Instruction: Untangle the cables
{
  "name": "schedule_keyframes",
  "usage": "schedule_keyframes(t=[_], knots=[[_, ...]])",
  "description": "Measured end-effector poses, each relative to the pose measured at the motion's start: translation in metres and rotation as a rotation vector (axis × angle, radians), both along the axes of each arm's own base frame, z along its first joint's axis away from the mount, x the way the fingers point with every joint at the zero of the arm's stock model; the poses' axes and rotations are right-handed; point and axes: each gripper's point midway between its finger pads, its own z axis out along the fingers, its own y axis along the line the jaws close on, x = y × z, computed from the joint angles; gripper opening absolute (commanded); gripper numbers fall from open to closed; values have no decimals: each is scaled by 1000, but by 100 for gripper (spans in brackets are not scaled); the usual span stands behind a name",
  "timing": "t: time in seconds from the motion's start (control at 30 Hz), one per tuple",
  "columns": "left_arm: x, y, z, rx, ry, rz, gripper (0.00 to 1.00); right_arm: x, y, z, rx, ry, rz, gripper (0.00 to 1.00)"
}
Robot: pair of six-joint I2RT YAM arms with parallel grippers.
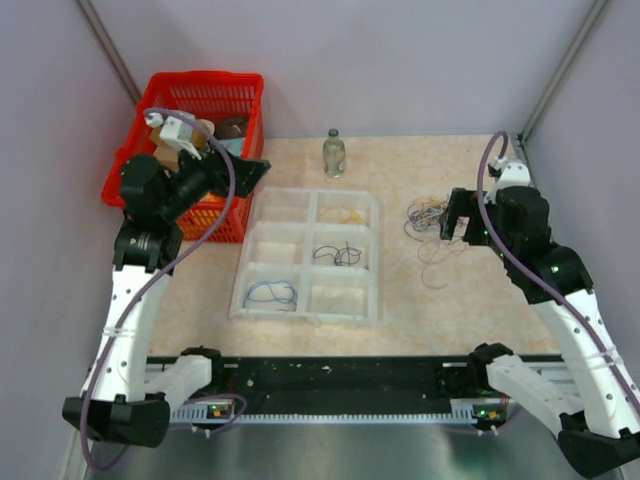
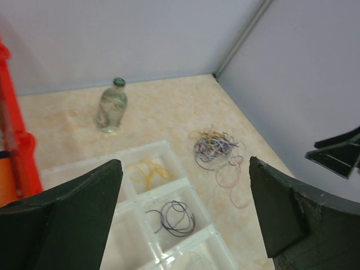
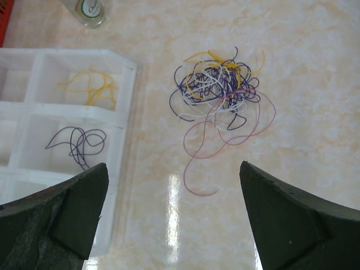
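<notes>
The tangled bunch of hair-thin purple, white, yellow and pink cables lies on the beige marbled surface, at one o'clock just ahead of the wide-spread right claw. The left claw, equally wide, is well apart.

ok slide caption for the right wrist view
Right gripper, jaws open, facing a tangled bunch of thin purple, white, yellow and pink wires beside a clear plastic compartment tray

cables | tangled purple, white, yellow, pink bunch | on table
</notes>
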Motion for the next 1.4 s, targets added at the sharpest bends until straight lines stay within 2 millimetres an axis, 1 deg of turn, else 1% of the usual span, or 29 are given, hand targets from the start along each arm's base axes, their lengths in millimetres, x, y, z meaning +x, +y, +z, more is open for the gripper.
schedule_keyframes(t=[0.07,0.1,0.13,0.2,0.27,0.37,0.43,0.47,0.5,0.53,0.57,0.63,0.7,0.77,0.83,0.9,1.0,1.07,1.17,1.27,1.33,1.4], knots=[[4,-18,-13,-9,50,-72,97,-2,3,-10,17,32,1,99],[3,-34,-22,-5,78,-119,97,-2,3,-14,29,43,-6,99],[2,-52,-30,3,102,-167,97,-3,3,-17,36,51,-13,99],[-8,-96,-50,33,153,-282,96,0,-3,-23,72,73,-49,99],[-19,-133,-71,63,202,-373,95,5,-19,-33,113,98,-118,99],[-30,-179,-100,98,259,-469,93,14,-48,-56,203,156,-254,99],[-32,-210,-121,128,295,-514,91,20,-62,-78,285,202,-332,99],[-31,-223,-131,145,313,-526,90,20,-66,-87,314,225,-358,99],[-29,-244,-144,167,332,-548,89,19,-69,-99,354,255,-389,99],[-27,-259,-152,183,339,-562,87,18,-70,-107,375,275,-404,99],[-26,-280,-164,208,349,-583,85,17,-71,-113,402,295,-420,99],[-24,-312,-185,248,359,-608,85,15,-68,-120,440,314,-428,99],[-24,-345,-206,292,355,-631,82,15,-67,-122,469,319,-433,99],[-25,-371,-228,333,354,-647,78,13,-67,-121,489,313,-444,99],[-27,-390,-246,361,364,-659,74,11,-70,-114,507,283,-461,99],[-24,-406,-263,381,385,-655,73,8,-76,-103,519,237,-478,99],[-10,-420,-284,387,434,-612,71,2,-80,-80,519,156,-477,99],[-1,-424,-297,379,467,-583,68,-2,-79,-59,511,86,-459,99],[6,-422,-317,379,522,-543,67,-12,-78,-25,495,-27,-430,99],[11,-418,-336,386,564,-506,66,-19,-76,-1,484,-103,-405,99],[13,-417,-344,386,582,-488,64,-19,-72,6,485,-121,-375,98],[14,-418,-350,379,604,-480,62,-17,-66,3,496,-96,-342,98]])
